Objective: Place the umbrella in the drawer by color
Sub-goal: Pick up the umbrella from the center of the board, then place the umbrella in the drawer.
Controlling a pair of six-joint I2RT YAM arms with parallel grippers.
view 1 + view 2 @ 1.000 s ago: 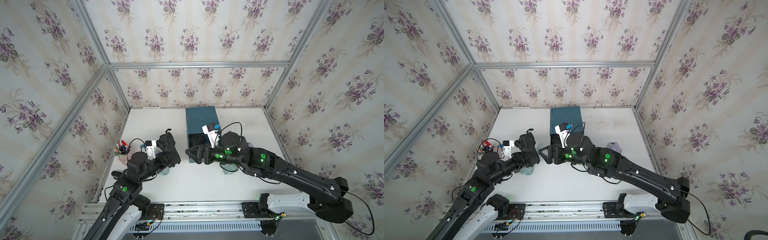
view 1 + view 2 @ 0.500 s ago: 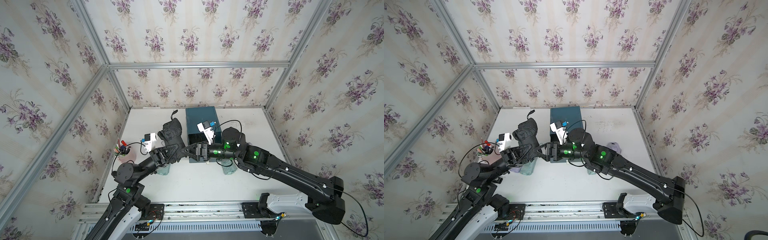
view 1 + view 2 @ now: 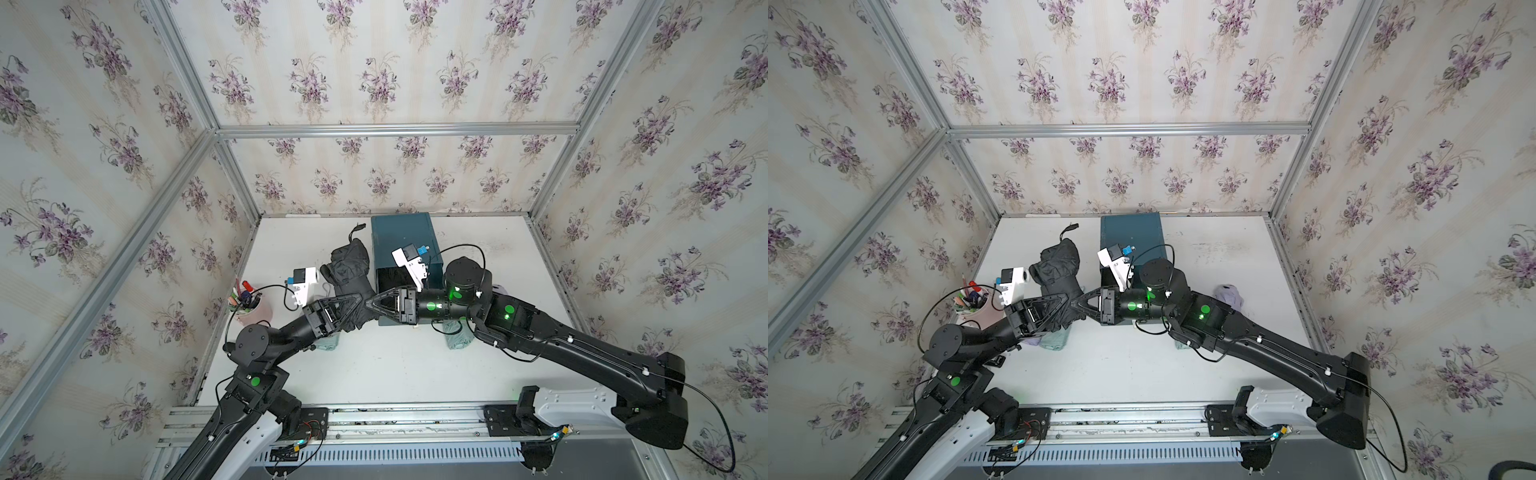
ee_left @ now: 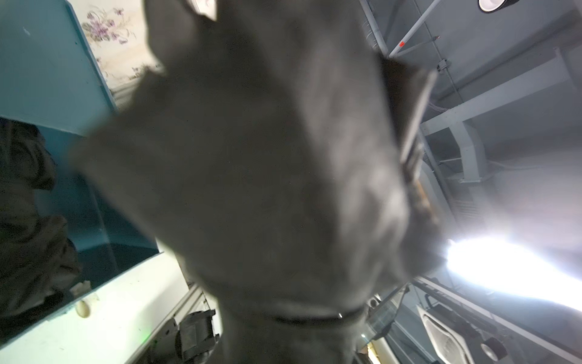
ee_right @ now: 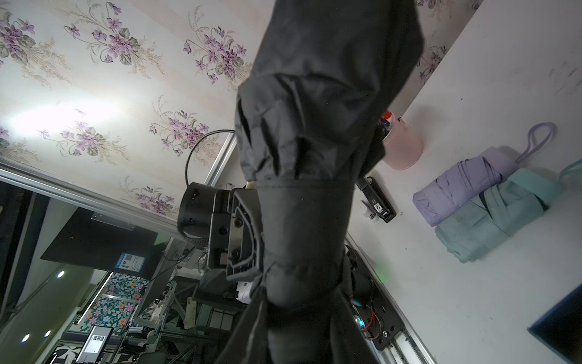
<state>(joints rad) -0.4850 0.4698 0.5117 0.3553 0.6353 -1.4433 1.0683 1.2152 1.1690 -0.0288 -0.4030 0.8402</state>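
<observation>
black umbrella (image 3: 348,266) is off the table, folded, standing roughly upright, wrist strap (image 3: 358,227) at its far end. It sits just left of the teal drawer cabinet (image 3: 405,243), close to the cabinet's open compartment and outside it.

left gripper (image 3: 355,303): jaws straddle the umbrella's lower body. In the right wrist view one finger (image 5: 244,233) lies flat against the fabric. Can't tell whether it clamps or only rests there. Left wrist view is filled by the umbrella, blurred.

right gripper (image 3: 372,306): comes in from the right, jaws pinched down to a point on the umbrella's lower end, so it is gripping it. The two grippers meet nearly tip to tip at the umbrella.

On the white table (image 3: 395,374):
- lilac umbrella (image 5: 463,186) and mint umbrella (image 5: 494,220), folded, side by side and touching, near-left under the left arm
- pink pen cup (image 3: 250,311) by the left wall, close to that pair
- second mint umbrella (image 3: 457,338), mostly hidden under the right arm
- lilac bundle (image 3: 1227,297) right of the cabinet, too hidden to name
</observation>
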